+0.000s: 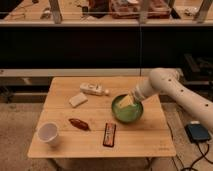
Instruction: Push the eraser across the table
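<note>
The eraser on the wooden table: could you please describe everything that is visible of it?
The small flat dark rectangular eraser with reddish-orange markings lies flat on the light wooden table, near its front edge, long side running front to back. Nothing touches it: the dark red oblong pod lies apart beside it, and the pincer hangs over the green bowl behind it.

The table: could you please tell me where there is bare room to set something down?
The table is bare at its near right corner, right of the eraser and before the green bowl, and between the white cup and the pale block. It is crowded round the bowl, where the gripper hangs.
</note>
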Robot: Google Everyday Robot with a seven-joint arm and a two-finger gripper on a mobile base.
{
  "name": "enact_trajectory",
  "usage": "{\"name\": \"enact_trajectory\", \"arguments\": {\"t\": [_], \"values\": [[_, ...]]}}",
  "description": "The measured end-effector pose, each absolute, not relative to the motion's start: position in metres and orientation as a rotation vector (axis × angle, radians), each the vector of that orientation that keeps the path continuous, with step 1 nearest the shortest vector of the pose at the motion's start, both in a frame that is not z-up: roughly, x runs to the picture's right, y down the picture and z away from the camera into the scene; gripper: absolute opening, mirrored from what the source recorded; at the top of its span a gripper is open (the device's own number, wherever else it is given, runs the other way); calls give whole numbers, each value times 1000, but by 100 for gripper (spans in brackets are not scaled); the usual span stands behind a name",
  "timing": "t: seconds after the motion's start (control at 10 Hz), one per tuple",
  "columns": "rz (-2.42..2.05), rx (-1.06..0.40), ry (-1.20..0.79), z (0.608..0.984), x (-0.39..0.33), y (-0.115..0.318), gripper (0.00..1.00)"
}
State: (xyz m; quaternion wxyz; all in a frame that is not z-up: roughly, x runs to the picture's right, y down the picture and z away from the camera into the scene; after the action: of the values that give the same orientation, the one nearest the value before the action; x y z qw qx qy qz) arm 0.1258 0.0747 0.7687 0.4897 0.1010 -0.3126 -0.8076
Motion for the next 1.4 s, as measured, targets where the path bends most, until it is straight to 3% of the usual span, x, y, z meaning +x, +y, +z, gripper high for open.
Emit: {"name": "enact_trajectory", "arguments": {"t": [0.3, 0.8, 1.3, 1.4], "values": [[-1937, 220, -827, 752, 127, 133, 78], [-1908, 161, -893, 759, 101, 208, 39], [-1884, 144, -890, 767, 90, 251, 34], [-1892, 142, -896, 773, 83, 261, 26]]}}
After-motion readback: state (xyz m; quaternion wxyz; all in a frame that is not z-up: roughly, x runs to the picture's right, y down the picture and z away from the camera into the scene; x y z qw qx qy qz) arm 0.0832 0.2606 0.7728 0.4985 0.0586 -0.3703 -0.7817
